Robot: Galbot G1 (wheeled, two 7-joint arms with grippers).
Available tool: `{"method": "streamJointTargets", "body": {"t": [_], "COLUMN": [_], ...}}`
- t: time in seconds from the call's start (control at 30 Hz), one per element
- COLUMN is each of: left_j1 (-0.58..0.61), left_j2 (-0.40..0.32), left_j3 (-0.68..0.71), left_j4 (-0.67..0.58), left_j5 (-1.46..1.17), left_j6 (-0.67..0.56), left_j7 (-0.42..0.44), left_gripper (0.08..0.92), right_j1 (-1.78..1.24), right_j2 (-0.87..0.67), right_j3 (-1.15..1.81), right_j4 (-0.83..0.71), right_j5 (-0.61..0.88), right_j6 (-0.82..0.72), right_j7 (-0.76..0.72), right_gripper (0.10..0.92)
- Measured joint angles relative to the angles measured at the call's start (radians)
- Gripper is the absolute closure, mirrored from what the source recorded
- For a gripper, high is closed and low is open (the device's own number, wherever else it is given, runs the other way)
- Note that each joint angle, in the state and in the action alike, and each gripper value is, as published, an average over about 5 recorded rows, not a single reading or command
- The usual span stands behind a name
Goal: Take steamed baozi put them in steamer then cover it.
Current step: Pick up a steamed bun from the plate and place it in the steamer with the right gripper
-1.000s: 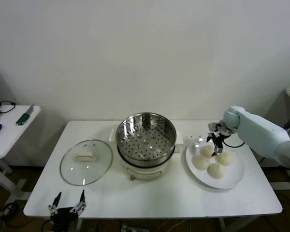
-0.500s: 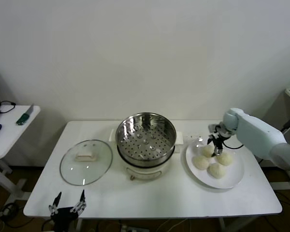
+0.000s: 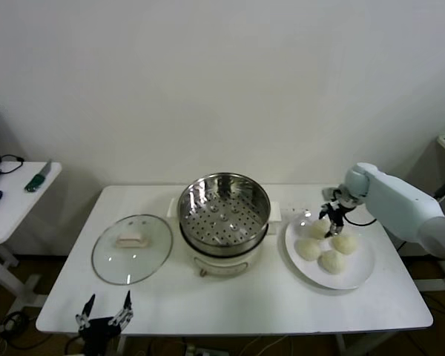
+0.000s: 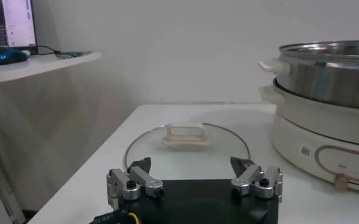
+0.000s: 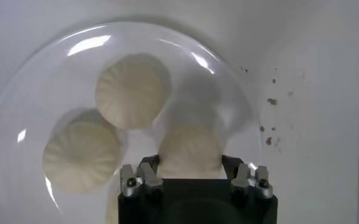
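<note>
On the right side of the bench [image 3: 230, 300], the right tool [image 3: 331, 219] is reaching down over the white plate [image 3: 360, 273], its fingers spread around the far-left steamed baozi [image 5: 190, 152] without yet clenching it; in the right wrist view the bun is sitting between the two fingertips. All four buns are lying on the plate, so by my judgement the task is only beginning: no bun is in the steamer, and every transfer plus the covering is left to do. The steamer [image 3: 224, 211] is standing at the bench's centre on its white pot base, its perforated floor showing bare. The cover [image 3: 132, 248] is lying flat on the bench to the left of the steamer, handle up. The left tool [image 3: 102, 314] is waiting at the near left edge, fingers released and holding nothing
</note>
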Motion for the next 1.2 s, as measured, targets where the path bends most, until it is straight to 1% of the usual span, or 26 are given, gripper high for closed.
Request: {"method": "streamJointTargets", "body": {"t": [0.2, 0.4, 0.73, 0.97, 1.2], "left_j1": [0.002, 0.002, 0.000, -0.007, -0.008], "left_j2": [-0.003, -0.002, 0.006, 0.008, 0.006], "left_j3": [0.001, 0.001, 0.003, 0.001, 0.001], "left_j4": [-0.002, -0.007, -0.009, -0.012, -0.009], "left_j5": [0.000, 0.000, 0.000, 0.001, 0.003], "left_j6": [-0.001, 0.000, 0.007, 0.008, 0.009], "left_j7": [-0.002, -0.002, -0.004, -0.004, -0.004], "left_gripper": [0.177, 0.177, 0.177, 0.177, 0.177], "right_j1": [0.092, 0.257, 0.525, 0.590, 0.561], "right_j2": [-0.025, -0.027, 0.057, 0.172, 0.281], "right_j3": [-0.074, -0.189, -0.328, -0.377, -0.375], "right_j4": [0.074, 0.196, 0.407, 0.471, 0.453], "right_j5": [0.039, 0.090, 0.150, 0.130, 0.027], "right_j6": [0.022, 0.059, 0.165, 0.260, 0.360], "right_j7": [-0.008, -0.015, -0.007, 0.019, 0.061], "right_gripper": [0.330, 0.330, 0.330, 0.330, 0.330]}}
